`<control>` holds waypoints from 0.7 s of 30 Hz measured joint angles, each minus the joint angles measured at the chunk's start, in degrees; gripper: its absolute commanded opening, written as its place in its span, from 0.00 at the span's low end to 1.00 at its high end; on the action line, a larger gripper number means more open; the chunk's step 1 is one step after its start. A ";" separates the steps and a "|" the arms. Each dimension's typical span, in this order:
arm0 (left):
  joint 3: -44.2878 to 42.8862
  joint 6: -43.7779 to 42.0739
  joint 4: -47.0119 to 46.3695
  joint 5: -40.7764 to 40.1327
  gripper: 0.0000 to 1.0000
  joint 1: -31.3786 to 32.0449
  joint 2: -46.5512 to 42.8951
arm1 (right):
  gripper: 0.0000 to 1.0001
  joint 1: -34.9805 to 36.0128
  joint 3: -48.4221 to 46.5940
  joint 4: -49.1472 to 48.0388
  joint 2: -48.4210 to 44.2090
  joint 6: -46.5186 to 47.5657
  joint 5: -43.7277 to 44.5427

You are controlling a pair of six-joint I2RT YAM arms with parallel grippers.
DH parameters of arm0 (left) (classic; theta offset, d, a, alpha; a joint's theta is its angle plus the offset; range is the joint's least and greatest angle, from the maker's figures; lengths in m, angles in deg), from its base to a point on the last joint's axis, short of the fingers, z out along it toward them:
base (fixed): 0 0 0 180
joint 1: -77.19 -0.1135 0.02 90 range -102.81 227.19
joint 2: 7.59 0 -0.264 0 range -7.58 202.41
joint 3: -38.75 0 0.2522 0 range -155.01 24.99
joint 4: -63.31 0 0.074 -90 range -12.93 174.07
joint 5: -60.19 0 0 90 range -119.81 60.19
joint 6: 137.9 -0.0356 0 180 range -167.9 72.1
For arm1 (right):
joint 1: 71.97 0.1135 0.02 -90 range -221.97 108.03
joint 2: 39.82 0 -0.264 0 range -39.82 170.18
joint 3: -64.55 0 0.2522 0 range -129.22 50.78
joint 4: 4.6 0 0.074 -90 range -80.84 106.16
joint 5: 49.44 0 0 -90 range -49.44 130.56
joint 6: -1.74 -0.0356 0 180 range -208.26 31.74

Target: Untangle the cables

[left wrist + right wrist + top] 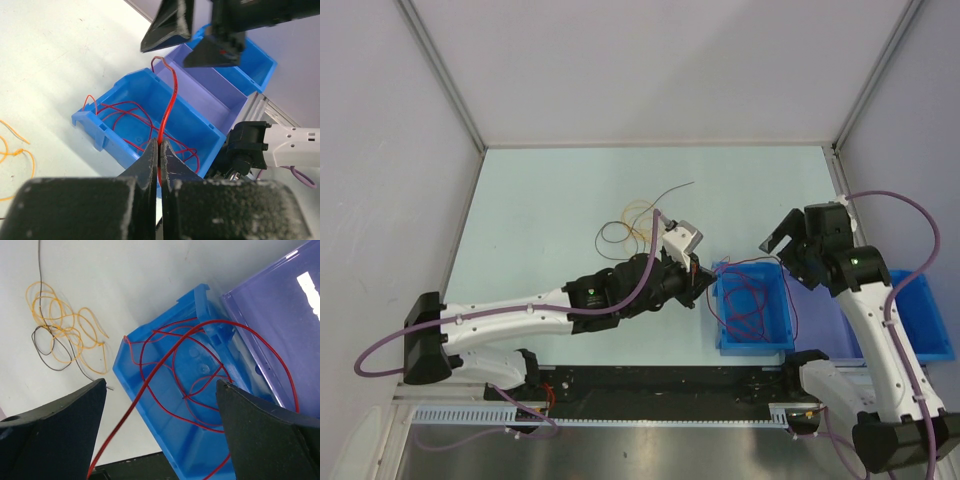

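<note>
red cable (170, 107): one strand pinched between the closed fingers of your left gripper (159, 145), running up from the jaws to a hooked end. the rest lies in loose loops inside the blue bin (100, 125), with some draped over its rim.

right gripper (161, 384): fingers spread wide, holding nothing, hanging above that bin.

orange cables (60, 320), black cable (42, 347): tangled together on the table (540, 220), apart from the bin.

hazards:
- if you pull the pinched strand away, loops hooked on the rim may drag or tip the bin, or cinch into a knot.
- so thin a strand may slip from the pads under tension.
- if you lower your right fingers, they may snag a loop.
</note>
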 measured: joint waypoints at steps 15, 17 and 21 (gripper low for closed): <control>0.63 -0.44 -0.48 0.17 0.00 0.11 -0.07 | 0.36 -1.11 2.10 -7.37 3.89 -0.31 -2.29; 0.63 -0.44 -0.50 0.17 0.00 0.11 -0.07 | 0.46 -1.11 2.10 -7.43 3.89 -0.17 -2.75; 0.63 -0.46 -0.50 0.15 0.00 0.13 -0.07 | 0.47 -1.11 2.10 -7.39 3.89 0.28 -3.78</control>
